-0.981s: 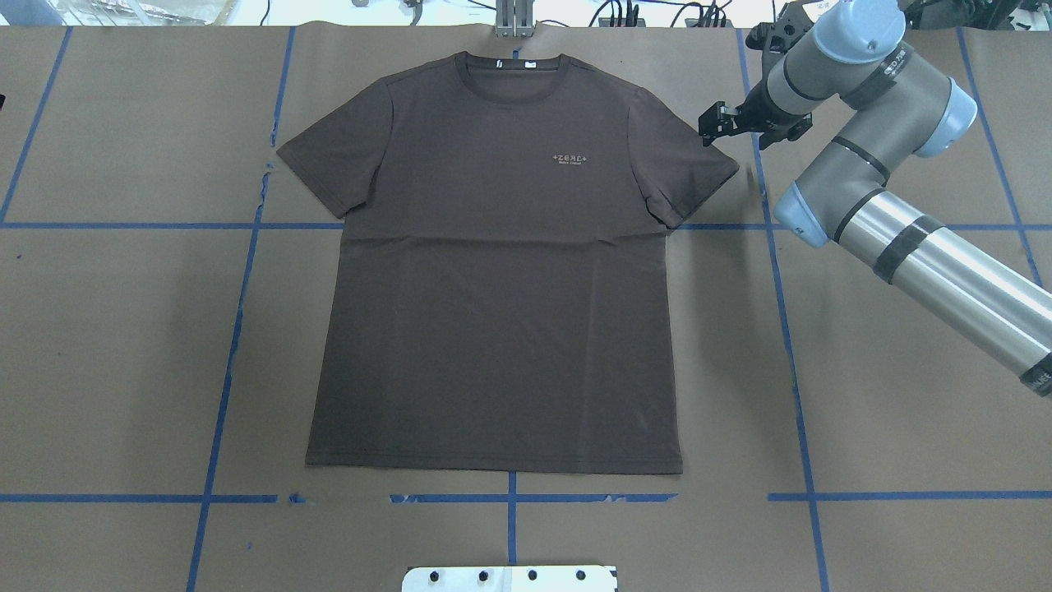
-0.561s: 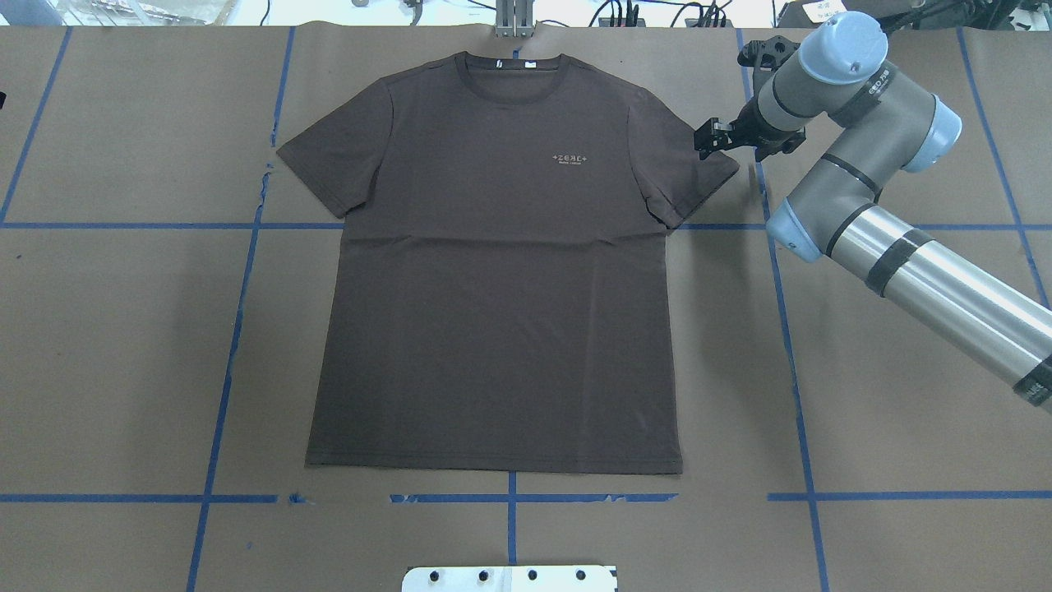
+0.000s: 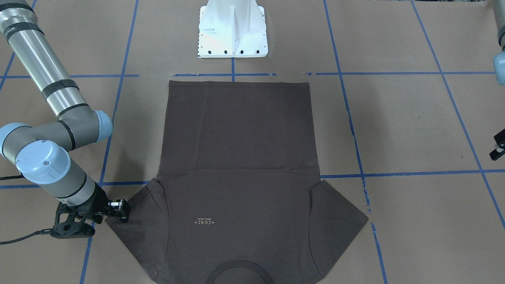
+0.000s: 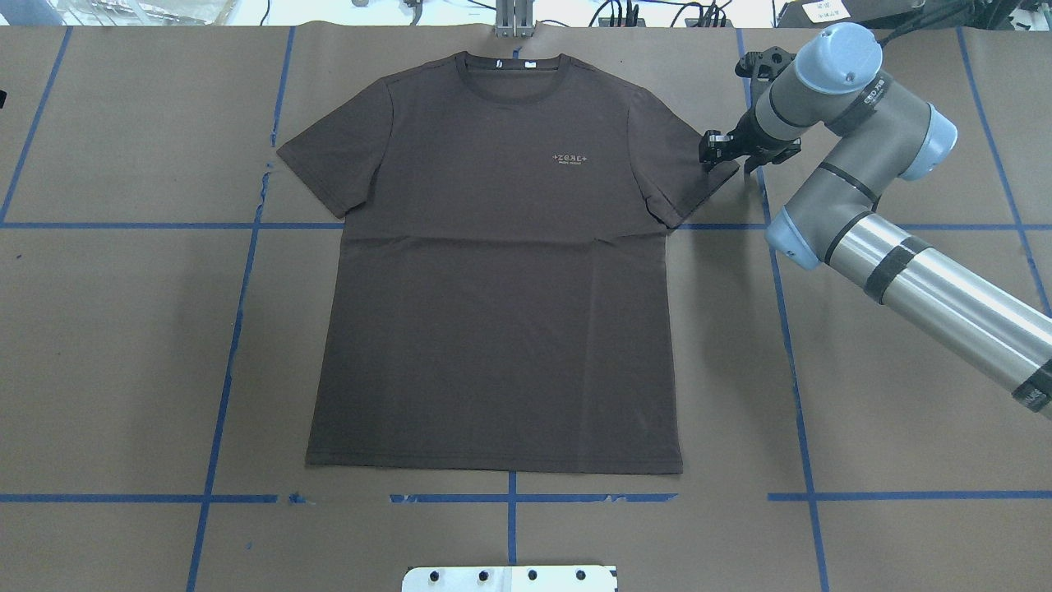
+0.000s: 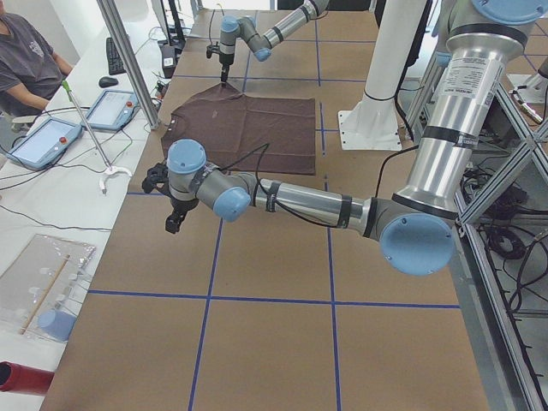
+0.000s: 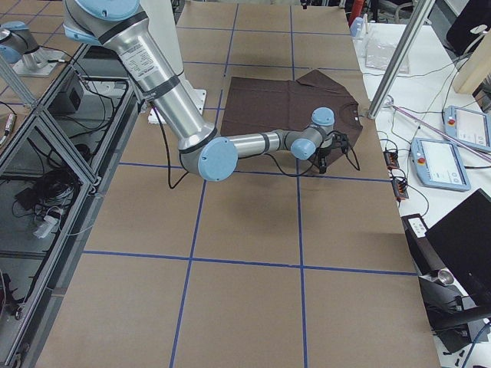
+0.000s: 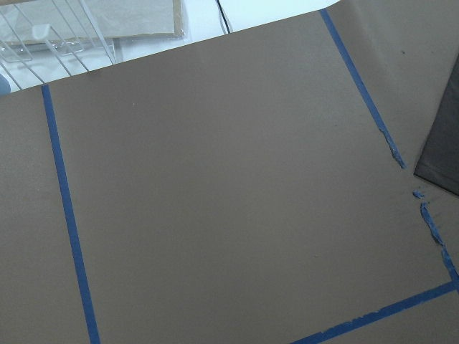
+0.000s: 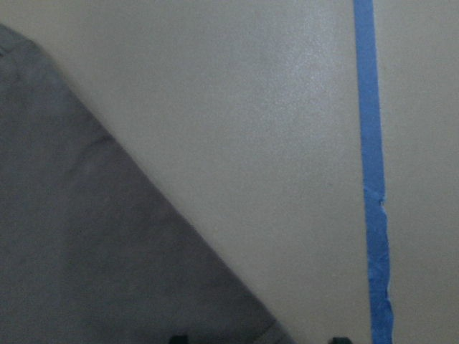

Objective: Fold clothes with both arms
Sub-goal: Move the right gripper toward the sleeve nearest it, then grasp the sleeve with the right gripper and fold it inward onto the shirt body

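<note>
The dark grey-brown T-shirt (image 4: 493, 271) lies flat and face up, collar at the table's far edge; it also shows in the front view (image 3: 236, 157). My right gripper (image 4: 713, 148) is low at the tip of the sleeve on my right, also seen in the front view (image 3: 120, 209). It is open: in the right wrist view its fingertips (image 8: 179, 338) stand wide apart with the sleeve corner (image 8: 107, 272) between them. My left gripper (image 5: 175, 218) hovers off the shirt's other side, empty; only a sliver shows in the front view (image 3: 498, 146), but it is wide open.
The white pedestal base (image 3: 232, 31) stands at the near table edge. Blue tape lines (image 4: 785, 329) grid the brown paper. A metal clamp (image 4: 514, 20) sits beyond the collar. An operator (image 5: 26, 60) and tablets (image 5: 111, 110) are at the far side.
My right gripper has come down and slightly nearer, from just off the sleeve onto the sleeve tip. The shirt has not moved.
</note>
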Controlling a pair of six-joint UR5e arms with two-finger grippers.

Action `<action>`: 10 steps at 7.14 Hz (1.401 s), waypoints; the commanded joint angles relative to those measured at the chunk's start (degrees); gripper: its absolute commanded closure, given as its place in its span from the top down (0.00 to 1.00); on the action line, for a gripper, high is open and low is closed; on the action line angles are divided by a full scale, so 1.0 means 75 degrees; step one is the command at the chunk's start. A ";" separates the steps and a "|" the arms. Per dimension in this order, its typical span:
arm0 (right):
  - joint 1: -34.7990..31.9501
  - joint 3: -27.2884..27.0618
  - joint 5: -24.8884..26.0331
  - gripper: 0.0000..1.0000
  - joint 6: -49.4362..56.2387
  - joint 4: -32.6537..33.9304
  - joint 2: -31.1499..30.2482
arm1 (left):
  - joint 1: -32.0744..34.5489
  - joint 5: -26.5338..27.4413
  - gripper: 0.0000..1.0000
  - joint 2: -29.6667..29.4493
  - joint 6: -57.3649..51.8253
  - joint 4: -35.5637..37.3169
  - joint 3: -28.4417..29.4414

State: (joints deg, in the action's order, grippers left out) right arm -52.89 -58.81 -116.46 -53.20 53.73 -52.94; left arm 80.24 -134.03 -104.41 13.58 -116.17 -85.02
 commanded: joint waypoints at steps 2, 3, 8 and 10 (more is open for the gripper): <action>0.0009 -0.0022 -0.0046 0.00 0.0004 0.0020 0.0051 | 0.0000 0.0000 1.00 -0.0023 0.0029 0.0009 0.0005; 0.0009 -0.0045 -0.0046 0.00 -0.0008 0.0008 0.0074 | 0.0000 0.0000 1.00 -0.0035 0.0029 0.0009 0.0016; 0.0044 -0.0421 -0.0128 0.00 -0.0207 0.0043 0.0798 | 0.0000 0.0000 1.00 -0.0059 0.0029 0.0009 0.0040; 0.0231 -0.0083 0.0116 0.00 -0.0266 0.0113 0.1570 | 0.0000 0.0000 1.00 -0.0059 0.0029 0.0009 0.0040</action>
State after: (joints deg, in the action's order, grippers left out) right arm -52.08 -61.10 -116.93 -55.07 54.34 -44.95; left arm 80.25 -134.03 -104.82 13.80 -116.10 -84.75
